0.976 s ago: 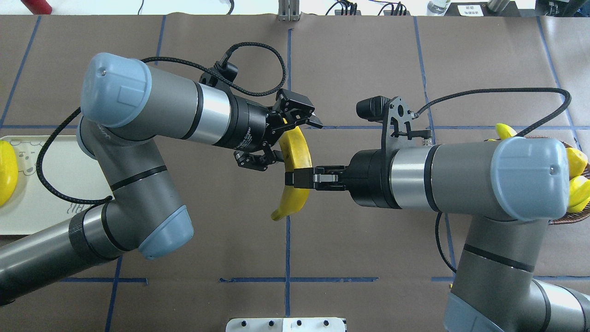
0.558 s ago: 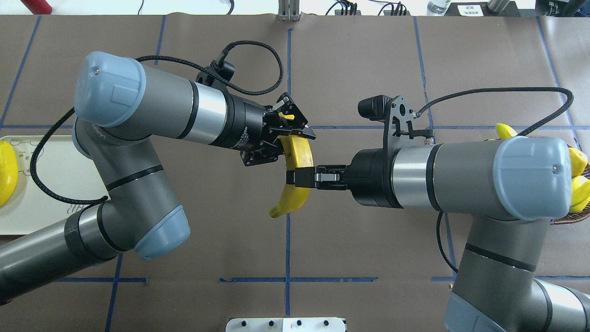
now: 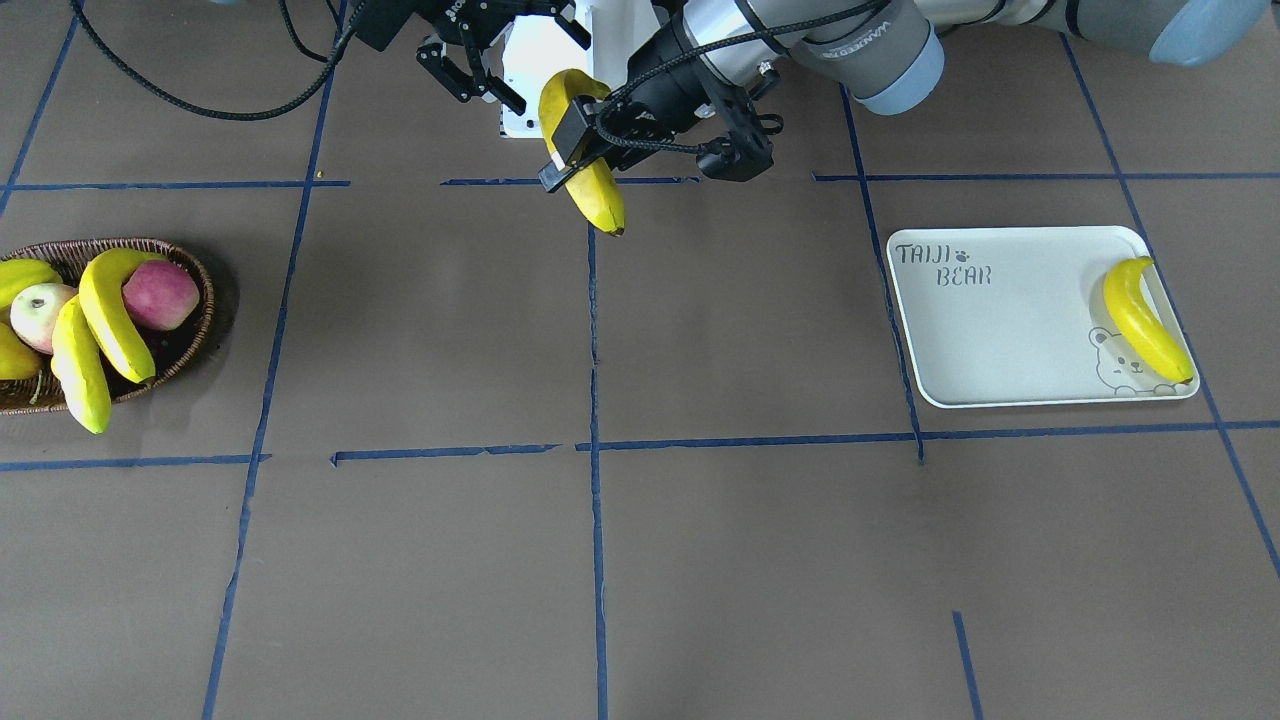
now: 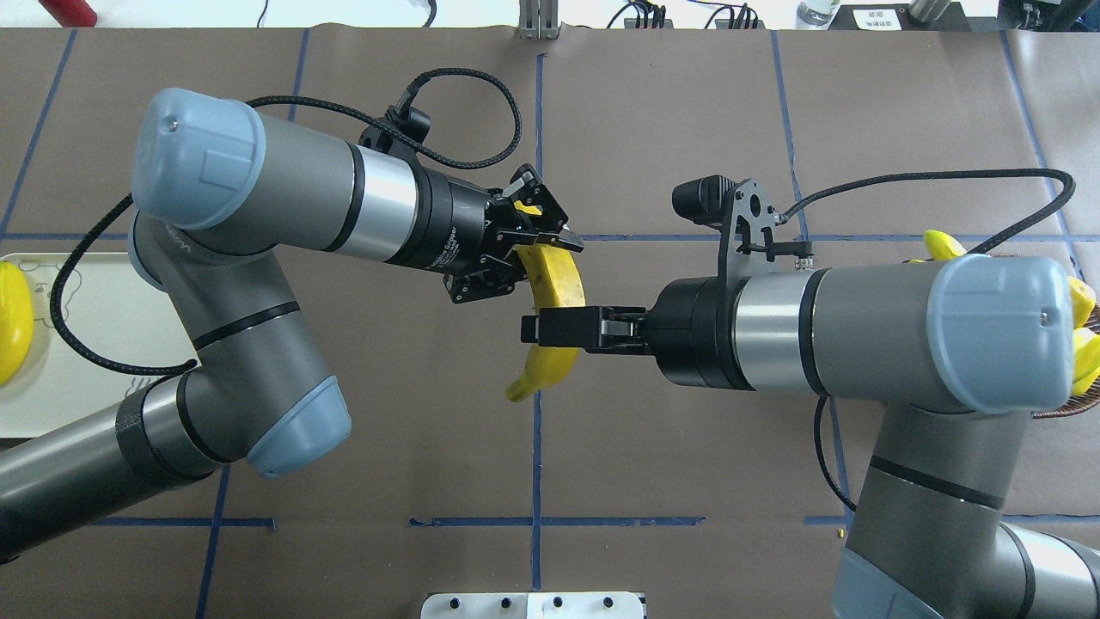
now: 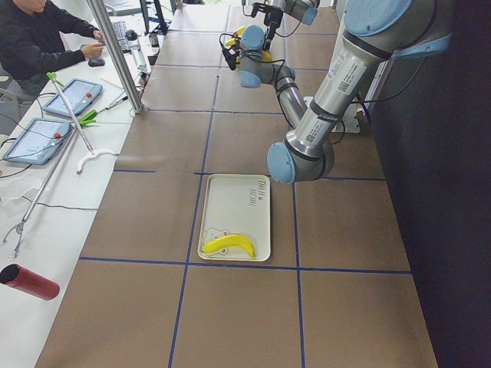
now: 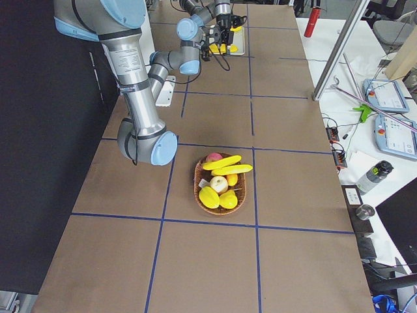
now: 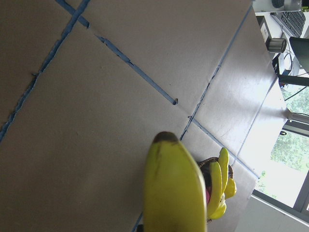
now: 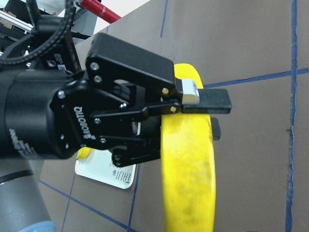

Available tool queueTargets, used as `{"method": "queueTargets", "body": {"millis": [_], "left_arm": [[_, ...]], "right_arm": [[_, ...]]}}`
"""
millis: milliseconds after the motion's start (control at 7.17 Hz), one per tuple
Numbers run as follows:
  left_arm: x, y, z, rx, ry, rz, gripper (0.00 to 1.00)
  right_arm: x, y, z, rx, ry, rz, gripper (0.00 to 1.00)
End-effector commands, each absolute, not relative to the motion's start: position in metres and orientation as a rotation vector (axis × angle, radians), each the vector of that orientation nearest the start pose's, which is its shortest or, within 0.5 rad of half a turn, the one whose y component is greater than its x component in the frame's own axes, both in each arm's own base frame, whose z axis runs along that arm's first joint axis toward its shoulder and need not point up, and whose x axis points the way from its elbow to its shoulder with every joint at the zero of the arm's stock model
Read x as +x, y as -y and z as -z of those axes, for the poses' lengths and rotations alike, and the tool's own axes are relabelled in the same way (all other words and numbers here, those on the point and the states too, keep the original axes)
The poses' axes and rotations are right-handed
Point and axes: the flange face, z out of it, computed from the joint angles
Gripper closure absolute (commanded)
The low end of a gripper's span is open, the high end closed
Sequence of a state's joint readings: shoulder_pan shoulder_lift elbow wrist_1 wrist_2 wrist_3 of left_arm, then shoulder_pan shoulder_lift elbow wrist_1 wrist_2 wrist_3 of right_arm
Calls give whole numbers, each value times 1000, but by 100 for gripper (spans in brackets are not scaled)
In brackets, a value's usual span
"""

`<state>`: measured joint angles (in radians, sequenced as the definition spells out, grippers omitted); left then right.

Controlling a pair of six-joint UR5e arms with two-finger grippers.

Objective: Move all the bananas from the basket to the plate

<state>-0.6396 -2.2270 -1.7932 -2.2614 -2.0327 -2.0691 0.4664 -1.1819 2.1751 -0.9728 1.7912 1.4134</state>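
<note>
A long yellow banana (image 4: 559, 284) hangs above the table's middle. My left gripper (image 4: 541, 254) is shut on its upper end, as the right wrist view (image 8: 203, 113) shows close up. My right gripper (image 4: 550, 328) sits around the banana's middle. In the front view its fingers (image 3: 500, 95) stand spread, off the fruit, so it is open. One banana (image 3: 1145, 320) lies on the plate (image 3: 1000, 330). Two bananas (image 3: 110, 310) (image 3: 80, 375) lie in the wicker basket (image 3: 190, 270).
The basket also holds a red-pink apple (image 3: 160, 295), a pale apple (image 3: 40, 310) and short yellow fruit (image 3: 20, 275). Blue tape lines cross the brown table cover. The white robot base (image 4: 533, 606) is at the near edge. An operator (image 5: 38, 38) sits beyond the far side.
My left gripper has closed from open onto the banana's upper end. My right gripper's fingers have loosened on the banana's middle. The banana has hardly moved.
</note>
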Motion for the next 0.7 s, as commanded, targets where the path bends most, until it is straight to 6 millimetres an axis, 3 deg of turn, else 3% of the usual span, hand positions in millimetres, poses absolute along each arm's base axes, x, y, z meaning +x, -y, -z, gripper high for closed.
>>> {"method": "queueTargets", "body": {"millis": [0, 279, 558], "left_arm": [[424, 464, -150, -185, -1391, 581, 100], [382, 497, -262, -41, -1161, 521, 100], [319, 499, -394, 19, -966, 469, 100]], "right_arm": [[-353, 304, -125, 322, 1570, -62, 0], [-337, 296, -149, 305, 1530, -70, 0], [-332, 300, -170, 298, 1484, -92, 0]]}}
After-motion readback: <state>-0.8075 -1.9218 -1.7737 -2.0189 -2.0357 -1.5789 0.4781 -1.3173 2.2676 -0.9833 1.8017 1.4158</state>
